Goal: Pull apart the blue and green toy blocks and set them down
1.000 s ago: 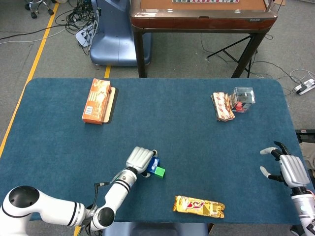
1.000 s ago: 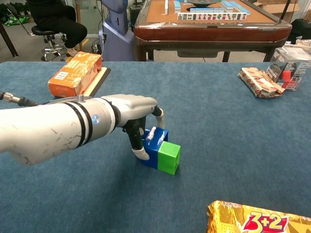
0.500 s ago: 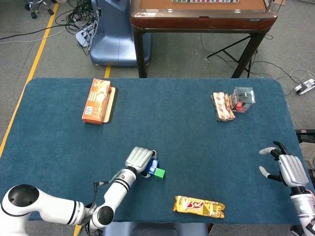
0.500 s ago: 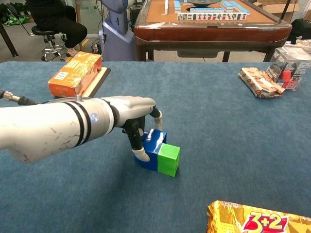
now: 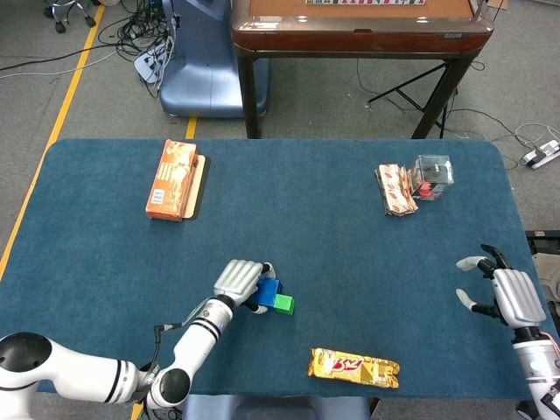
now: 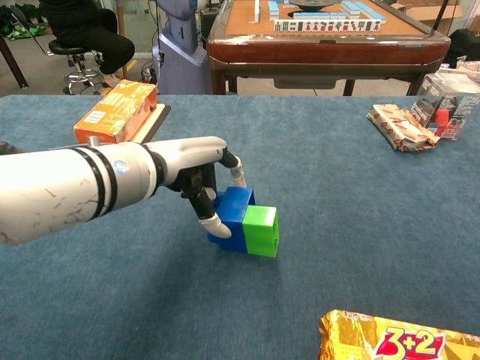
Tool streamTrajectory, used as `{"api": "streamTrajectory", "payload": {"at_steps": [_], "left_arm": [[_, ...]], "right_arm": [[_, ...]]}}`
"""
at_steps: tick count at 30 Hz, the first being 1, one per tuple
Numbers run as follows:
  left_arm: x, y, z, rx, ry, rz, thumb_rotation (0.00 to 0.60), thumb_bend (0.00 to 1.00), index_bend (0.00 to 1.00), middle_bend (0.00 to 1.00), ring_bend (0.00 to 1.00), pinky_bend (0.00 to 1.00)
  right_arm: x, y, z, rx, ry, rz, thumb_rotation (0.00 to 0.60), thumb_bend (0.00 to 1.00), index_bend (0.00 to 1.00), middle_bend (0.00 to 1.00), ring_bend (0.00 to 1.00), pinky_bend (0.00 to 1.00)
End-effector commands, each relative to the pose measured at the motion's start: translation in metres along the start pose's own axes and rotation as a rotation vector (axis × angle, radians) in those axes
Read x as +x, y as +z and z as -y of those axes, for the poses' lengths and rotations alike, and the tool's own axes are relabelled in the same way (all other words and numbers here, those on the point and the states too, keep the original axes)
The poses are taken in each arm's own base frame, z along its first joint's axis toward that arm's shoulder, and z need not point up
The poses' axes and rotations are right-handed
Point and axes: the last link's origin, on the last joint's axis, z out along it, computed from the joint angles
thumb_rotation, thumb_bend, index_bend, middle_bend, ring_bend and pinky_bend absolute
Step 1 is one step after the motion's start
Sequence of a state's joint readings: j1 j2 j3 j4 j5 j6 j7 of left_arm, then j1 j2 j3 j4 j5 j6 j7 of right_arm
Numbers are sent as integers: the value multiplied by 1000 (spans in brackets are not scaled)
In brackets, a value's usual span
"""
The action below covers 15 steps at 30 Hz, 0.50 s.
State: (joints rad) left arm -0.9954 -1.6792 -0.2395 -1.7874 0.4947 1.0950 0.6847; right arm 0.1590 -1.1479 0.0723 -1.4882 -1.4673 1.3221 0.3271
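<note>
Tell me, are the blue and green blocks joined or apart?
Joined. The green block sits flush against the blue block, with no gap; the left hand grips the blue one.

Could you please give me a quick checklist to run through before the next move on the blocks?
1. Left hand grips the blue block: ok.
2. Green block free for a second grip: ok, no hand touches it.
3. Right hand at the blocks: not ok, far off near the table edge, holding nothing.
4. Blocks separated: not ok, they are joined.
5. Blocks lifted off the table: cannot tell.
6. Path clear: ok, the snack bar lies apart.
</note>
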Motion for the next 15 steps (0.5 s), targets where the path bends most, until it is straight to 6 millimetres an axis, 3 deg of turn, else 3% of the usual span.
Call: {"api": "streamTrajectory", "payload": {"at_steps": [1,8,11,15], "left_arm": [[6,-6,6,8,-59,-30,600,163,558,1000,829,967],[12,-13,9,21,-112,-71,600,163,559,1000,830,967],[15,-15,5,18,-135,-94,600,163,563,1000,834,966],[21,-18,-2,11,-189,-138,600,163,570,1000,841,963]], "right_arm": [[5,6,11,31,17,-17,600,228,415,521,597,721],[16,31,51,121,35,10,600,98,444,898,981,968],[18,42,69,144,52,35,600,61,455,996,1000,1000],[21,61,99,165,105,106,600,4,456,1000,1000,1000]]}}
